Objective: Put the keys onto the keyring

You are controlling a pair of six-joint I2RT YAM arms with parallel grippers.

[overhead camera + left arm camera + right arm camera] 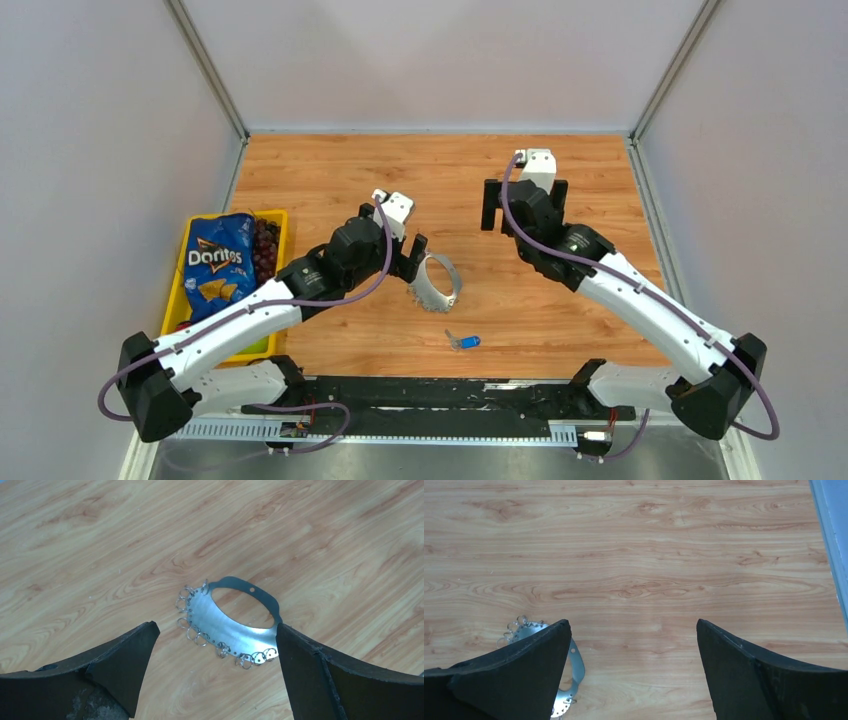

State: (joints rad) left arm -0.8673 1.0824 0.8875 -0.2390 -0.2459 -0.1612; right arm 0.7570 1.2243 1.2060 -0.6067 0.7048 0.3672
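Note:
The keyring (438, 282) is a silver hoop with a fringe of small rings, lying on the wooden table at the middle. In the left wrist view the keyring (227, 625) lies just ahead of my open fingers, its end touching or passing behind the right finger (320, 675). My left gripper (414, 258) is open beside the hoop's left edge. The key (464, 341) with a blue head lies alone on the table nearer the arm bases. My right gripper (524, 203) is open and empty, farther back and right. The hoop's edge peeks out beside the left finger in the right wrist view (574, 665).
A yellow tray (277, 217) at the left edge holds a blue Doritos bag (218, 262) and dark grapes (266, 250). White walls with metal rails border the table. A black rail (440, 395) runs along the near edge between the arm bases.

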